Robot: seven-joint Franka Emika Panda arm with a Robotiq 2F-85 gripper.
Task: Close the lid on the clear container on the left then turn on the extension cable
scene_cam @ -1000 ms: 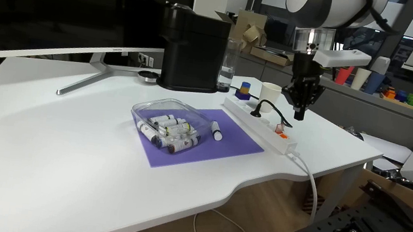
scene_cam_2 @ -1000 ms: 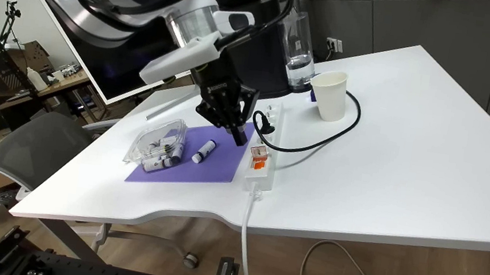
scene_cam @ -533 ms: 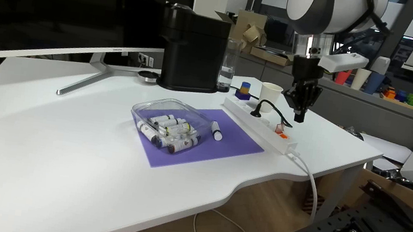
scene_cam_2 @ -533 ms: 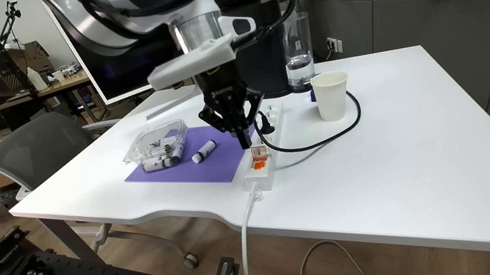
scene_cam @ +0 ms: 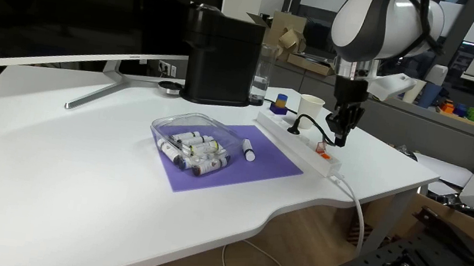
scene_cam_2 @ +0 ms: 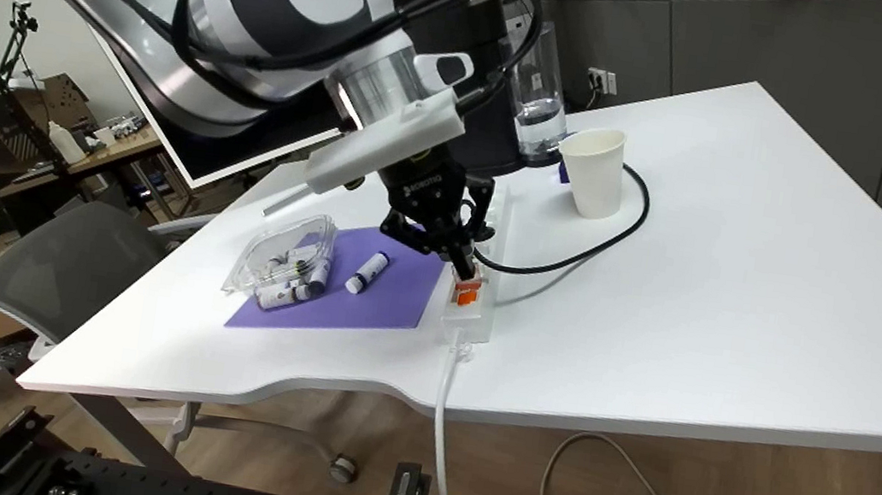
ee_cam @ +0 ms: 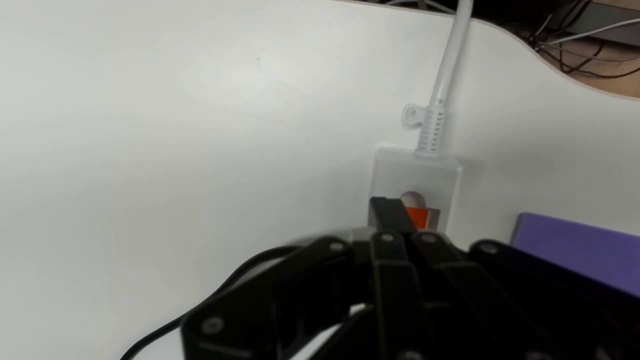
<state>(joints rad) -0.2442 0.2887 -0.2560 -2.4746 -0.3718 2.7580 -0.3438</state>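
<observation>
The clear container (scene_cam: 192,121) lies on a purple mat (scene_cam: 267,160) with several white tubes showing through; it also shows in an exterior view (scene_cam_2: 322,224). I cannot tell a separate lid apart from it. The extension cable (scene_cam: 307,155) is a white strip with an orange switch (scene_cam_2: 467,297), a black plug (scene_cam: 294,128) and a white cord (ee_cam: 449,55). A small clear reddish piece (scene_cam: 320,147) stands beside the switch. My gripper (scene_cam_2: 466,268) is shut and empty, its fingertips right by that piece. In the wrist view the gripper (ee_cam: 393,212) partly hides the switch (ee_cam: 418,216).
A loose white tube (scene_cam: 248,150) lies on the mat. A white cup (scene_cam_2: 594,174), a looping black cord (scene_cam_2: 568,261), coloured blocks (scene_cam: 280,104) and a tall glass (scene_cam: 262,77) stand near the strip. Behind are a black appliance (scene_cam: 224,58) and a monitor (scene_cam: 89,3).
My gripper has moved down toward the switch end of the strip, its fingertips now covering part of the reddish piece in an exterior view. The container, tubes and strip have not moved.
</observation>
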